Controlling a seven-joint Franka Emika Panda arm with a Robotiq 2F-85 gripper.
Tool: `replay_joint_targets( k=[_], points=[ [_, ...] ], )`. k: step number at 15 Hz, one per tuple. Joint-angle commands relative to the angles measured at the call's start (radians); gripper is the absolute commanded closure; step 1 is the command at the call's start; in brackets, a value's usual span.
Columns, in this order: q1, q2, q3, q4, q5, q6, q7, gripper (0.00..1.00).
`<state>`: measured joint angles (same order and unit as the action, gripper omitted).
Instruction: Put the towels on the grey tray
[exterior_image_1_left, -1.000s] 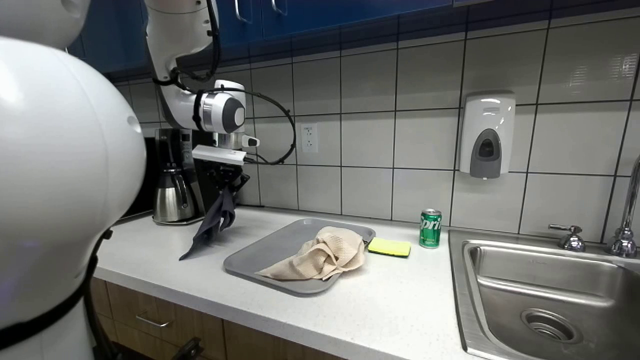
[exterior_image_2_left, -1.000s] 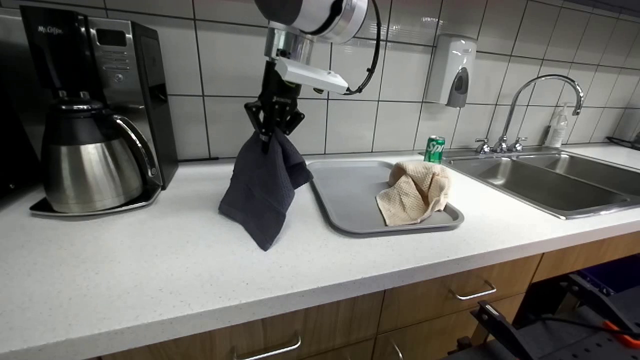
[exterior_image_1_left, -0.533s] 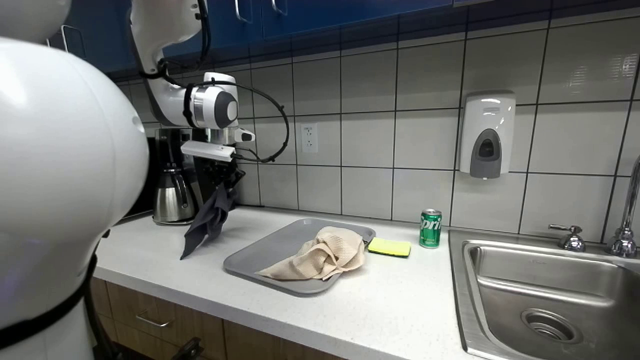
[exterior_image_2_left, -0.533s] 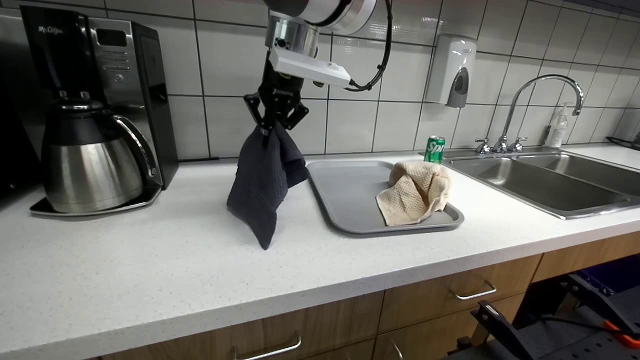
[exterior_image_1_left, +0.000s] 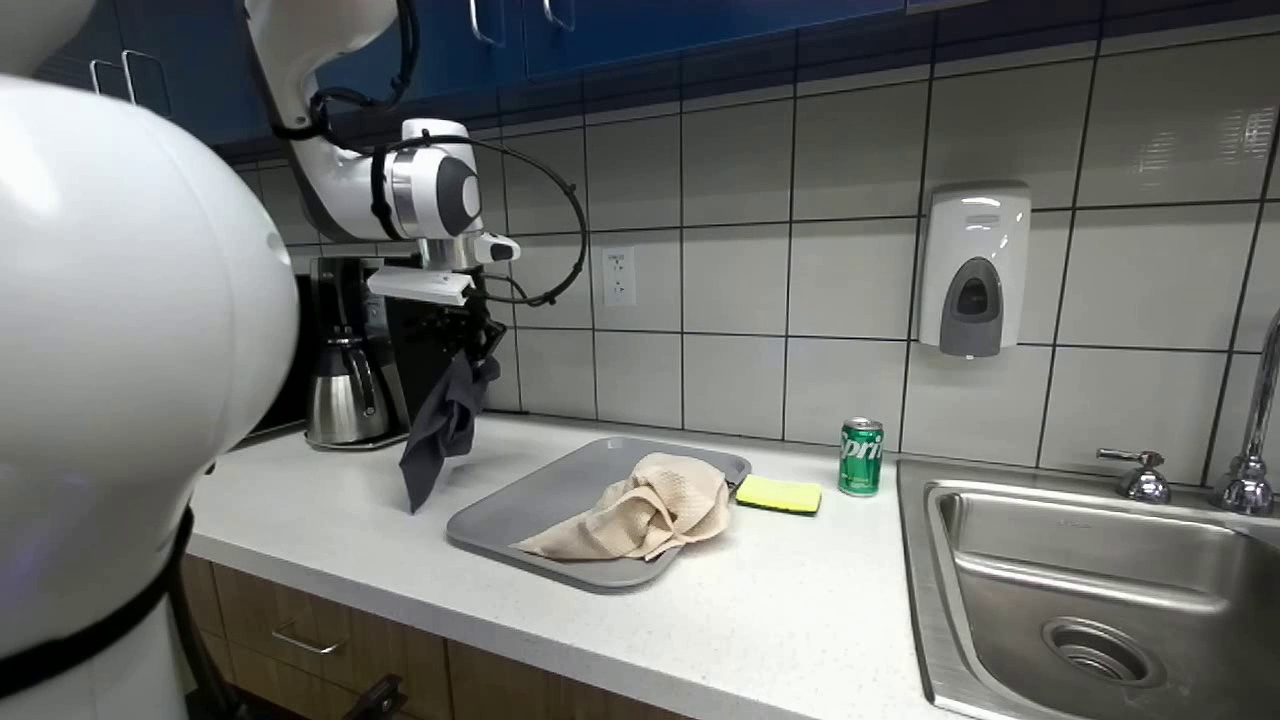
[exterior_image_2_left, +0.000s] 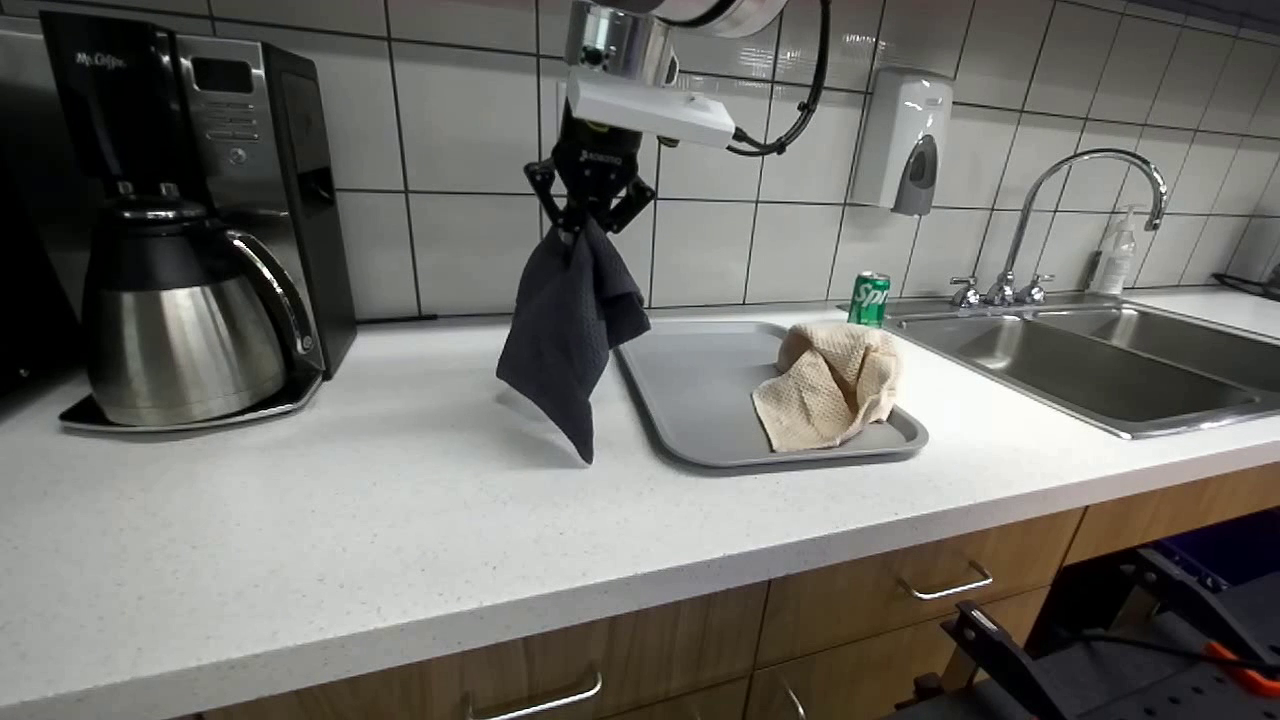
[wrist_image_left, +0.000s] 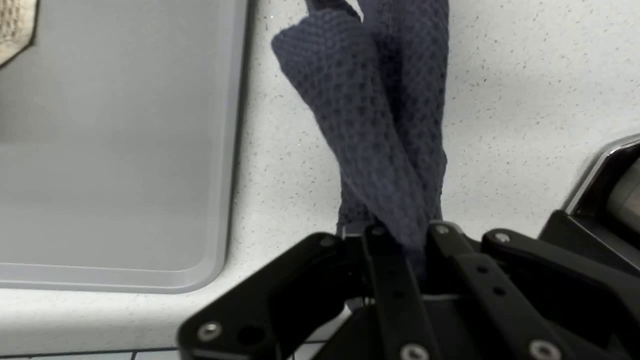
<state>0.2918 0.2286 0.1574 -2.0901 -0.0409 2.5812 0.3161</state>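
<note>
The dark navy-grey towel (exterior_image_2_left: 568, 325) hangs from my gripper (exterior_image_2_left: 577, 230), which is shut on its upper part above the counter. Its lowest corner points down just beside the grey tray (exterior_image_2_left: 690, 400), toward the coffee maker. In the wrist view the dark towel (wrist_image_left: 360, 110) trails from between the fingers (wrist_image_left: 390, 280), with the grey tray (wrist_image_left: 110, 165) off to one side. Crumpled on the tray is the beige towel (exterior_image_2_left: 830, 385), at the end nearer the sink and slightly over the rim in an exterior view (exterior_image_1_left: 640, 510).
A yellow-green sponge (exterior_image_1_left: 778, 494) lies against the tray's sink-side end, near a green can (exterior_image_1_left: 861, 457). The steel sink (exterior_image_2_left: 1130, 360) is beyond. A coffee maker (exterior_image_2_left: 190, 300) stands on the opposite side. The tiled wall (exterior_image_2_left: 470, 250) rises close behind the gripper.
My gripper has risen and shifted somewhat toward the tray, carrying the dark towel, whose lowest corner now hangs higher. The tray and beige towel have stayed put.
</note>
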Motion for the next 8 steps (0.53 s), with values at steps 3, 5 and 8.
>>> replay_joint_targets(
  k=[3, 5, 8],
  points=[
    [-0.001, -0.117, -0.009, -0.088, -0.037, -0.061, 0.08, 0.98],
    [-0.01, -0.146, -0.001, -0.106, -0.02, -0.095, 0.065, 0.98],
    [-0.029, -0.181, 0.0, -0.131, -0.006, -0.143, 0.031, 0.98]
  ],
)
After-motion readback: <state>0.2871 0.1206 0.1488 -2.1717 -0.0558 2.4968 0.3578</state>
